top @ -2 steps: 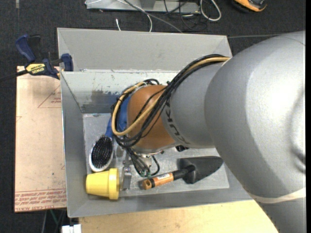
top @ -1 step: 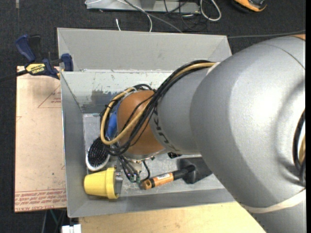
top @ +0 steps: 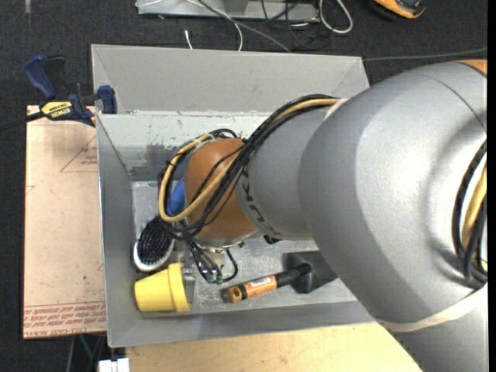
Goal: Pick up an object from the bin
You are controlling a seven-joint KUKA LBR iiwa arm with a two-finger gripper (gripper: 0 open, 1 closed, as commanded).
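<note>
BIN PICK IN PROGRESS: A KUKA arm [top: 372, 208] reaches in over the right wall of a grey metal bin [top: 116, 208]. Its orange-covered wrist [top: 221, 196] is bent down over the left half of the floor, a posture that reads as lining up on the loose items below.

The gripper [top: 211, 263] sits low beneath that cover, among looped cables [top: 174, 184]. The wrist hides it from above, so it cannot be told whether it is spread or closed, and nothing can be seen held in it.

Three things lie closest:
- A black brush [top: 153, 245] with a white rim rests just beside the gripper, toward the left wall.
- A yellow cup [top: 161, 291], apparently on its side, lies in the front-left corner, just beside the brush.
- A slender orange-and-black tool [top: 260, 285] lies along the front wall with its orange end near the gripper. A chunky black piece [top: 302, 276] sits at its other end; it is unclear whether this belongs to the tool.

A blue thing [top: 177, 196] shows behind the wrist, its kind unclear.

The bin's sloping walls likely explain why everything is gathered on the small flat floor. By all signs the pick is not yet made, since every item rests on the floor. The cup looks the awkward choice, because the corner leaves little room to close round it. The brush lies more in the open.
</note>
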